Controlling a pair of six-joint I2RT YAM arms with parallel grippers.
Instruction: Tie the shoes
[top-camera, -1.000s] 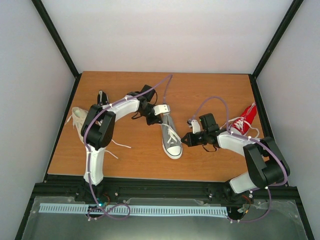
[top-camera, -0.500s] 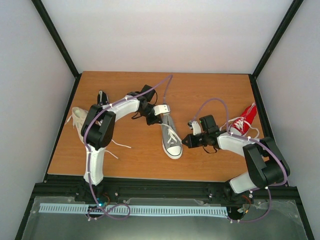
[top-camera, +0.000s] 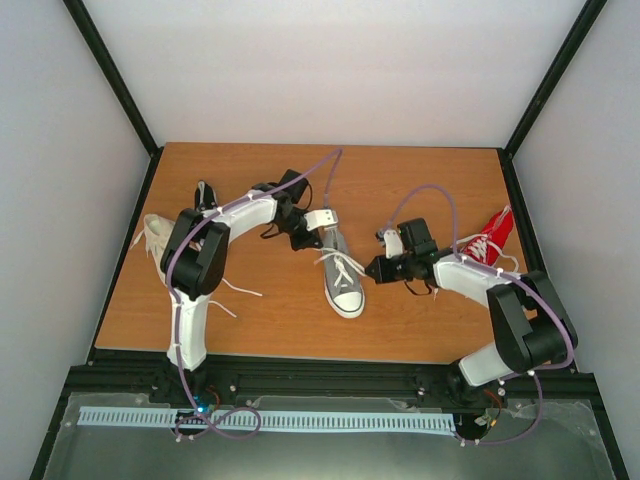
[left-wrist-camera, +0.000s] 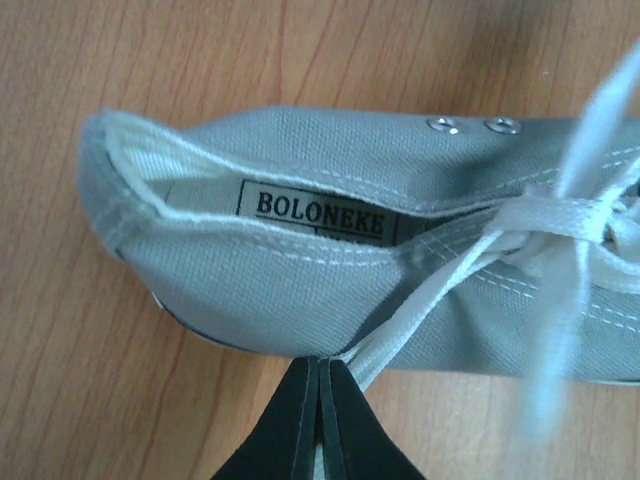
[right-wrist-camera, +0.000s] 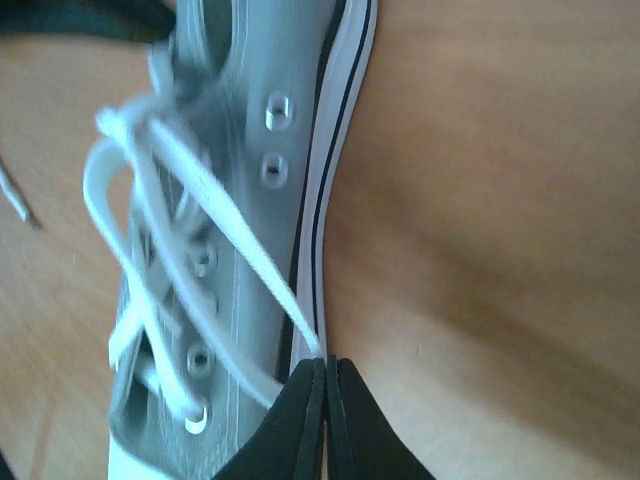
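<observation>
Of my left claw (left-wrist-camera: 322, 365) I see only two black wedge tips, pressed flat together at the bottom edge of the left wrist view; everything behind them is cut off. A flat white lace strand (left-wrist-camera: 420, 300) is nipped between them and runs up to the crossing at the throat of the grey canvas sneaker (left-wrist-camera: 300, 240). That view cuts off the toe, and a loose loop hanging in front is only a pale blur.

My right claw (right-wrist-camera: 325, 368) is closed the same way. Its tips meet on the other white lace strand (right-wrist-camera: 230, 240), which slants away across the eyelet row. The right wrist view is smeared, so the lacing reads as soft streaks and I cannot tell how the strands cross.

From above, the sneaker lies mid-table on the orange-brown wooden tabletop (top-camera: 420, 190), between my two claws with its toe towards my bases. My left fingertips show there at the lace beside the sneaker's left edge.

The canvas is a fine weave, edged with double rows of white stitching. It has round metal eyelets and a smooth white rubber sole with a thin black stripe. A white label inside the heel opening reads BOLONEKE.

A red sneaker (top-camera: 490, 238) sits partly behind my right arm and a cream sneaker (top-camera: 152, 238) half under my left arm. A black shoe (top-camera: 205, 193) shows as a sliver.
</observation>
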